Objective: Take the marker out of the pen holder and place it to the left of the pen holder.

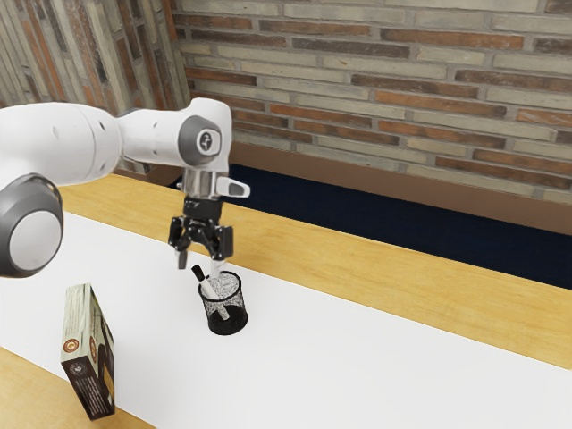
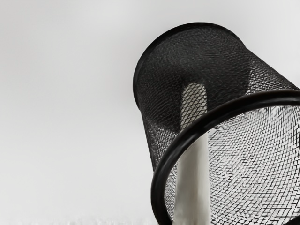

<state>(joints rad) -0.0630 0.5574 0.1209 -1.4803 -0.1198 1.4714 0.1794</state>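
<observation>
the marker (image 1: 210,289) leaned in its mesh cup, cap up, under my open gripper (image 1: 200,261).
i judged it light, stiff and hard to hurt, though its smooth barrel (image 2: 192,187) could have slid or swivelled in a weak grip. the best hold looked to be the end standing clear of the rim (image 1: 239,276), low on the black cap (image 1: 197,271) or just under it, since pulling on the cap alone might have slipped it off. the marker was slim and straight, pale whitish along its length, tilted with its lower end inside the pen holder (image 1: 225,323). that holder was black wire mesh, round and upright on a white strip (image 1: 357,357) across the wooden table (image 1: 340,255). my fingers stood wide apart above it, with nothing between them. a box (image 1: 89,353) stood well apart, toward the exterior view's left.
</observation>
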